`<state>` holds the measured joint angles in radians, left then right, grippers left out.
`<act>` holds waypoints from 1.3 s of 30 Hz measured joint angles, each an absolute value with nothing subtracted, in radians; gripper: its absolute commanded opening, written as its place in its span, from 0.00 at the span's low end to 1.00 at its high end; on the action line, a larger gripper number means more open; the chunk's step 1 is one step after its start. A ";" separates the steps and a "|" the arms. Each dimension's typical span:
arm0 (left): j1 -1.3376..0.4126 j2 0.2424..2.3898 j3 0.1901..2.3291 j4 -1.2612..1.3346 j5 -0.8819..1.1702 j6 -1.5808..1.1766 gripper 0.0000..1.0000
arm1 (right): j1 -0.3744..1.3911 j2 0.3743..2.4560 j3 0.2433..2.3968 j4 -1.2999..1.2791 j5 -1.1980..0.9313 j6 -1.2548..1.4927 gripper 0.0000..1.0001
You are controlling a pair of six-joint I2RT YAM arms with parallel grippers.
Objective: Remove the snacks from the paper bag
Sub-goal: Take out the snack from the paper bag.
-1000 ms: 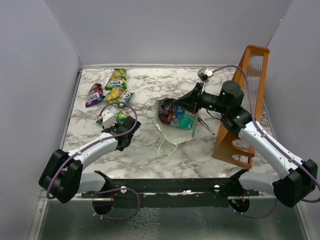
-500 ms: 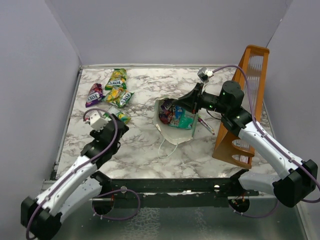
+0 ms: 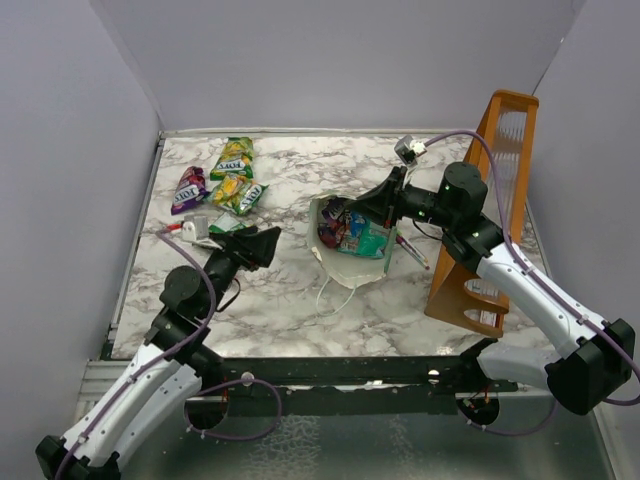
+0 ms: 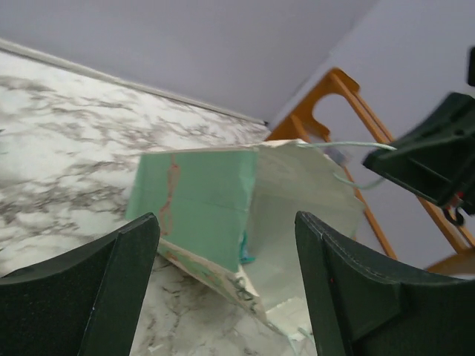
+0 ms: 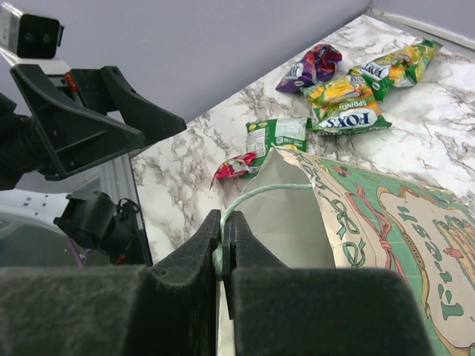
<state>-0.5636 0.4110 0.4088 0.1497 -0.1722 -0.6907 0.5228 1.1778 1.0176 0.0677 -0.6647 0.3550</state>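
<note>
The mint-green paper bag (image 3: 352,262) lies tipped mid-table, its mouth showing several snacks (image 3: 352,230) inside. My right gripper (image 3: 372,205) is shut on the bag's thin handle (image 5: 260,194) and holds the rim (image 5: 319,178) up. My left gripper (image 3: 272,247) hangs open and empty just left of the bag, with the bag's green wall (image 4: 200,204) between and beyond its fingers (image 4: 130,252). Loose snacks lie at the far left: a purple packet (image 3: 188,188), green-yellow ones (image 3: 232,157), a green one (image 5: 274,135) and a red one (image 5: 236,167).
A tall orange wooden rack (image 3: 490,210) stands at the right edge, behind my right arm. A thin pink pen (image 3: 410,250) lies between the bag and the rack. The bag's second loop handle (image 3: 335,295) trails on the marble toward the front.
My left gripper let go of a packet by the pile at the far left and opened. The arm then pulled back and swung right to face the bag. The right arm has not moved.
</note>
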 measured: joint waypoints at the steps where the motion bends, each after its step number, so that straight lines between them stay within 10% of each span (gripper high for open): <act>1: -0.564 0.443 0.427 0.175 -0.119 -0.680 0.74 | 0.523 1.178 1.018 0.068 -0.665 0.355 0.01; 9: -0.658 0.675 0.550 0.290 0.133 -0.607 0.66 | 0.523 1.178 1.018 0.068 -0.664 0.362 0.01; 19: -1.152 0.995 0.675 0.211 -0.275 -0.367 0.40 | 0.523 1.178 1.018 0.068 -0.665 0.366 0.01; 32: -1.180 1.379 0.678 0.469 -0.535 -0.199 0.27 | 0.523 1.178 1.018 0.083 -0.706 0.408 0.02; 39: -1.153 1.526 0.677 0.606 -0.580 -0.194 0.35 | 0.523 1.176 1.018 0.098 -0.728 0.422 0.01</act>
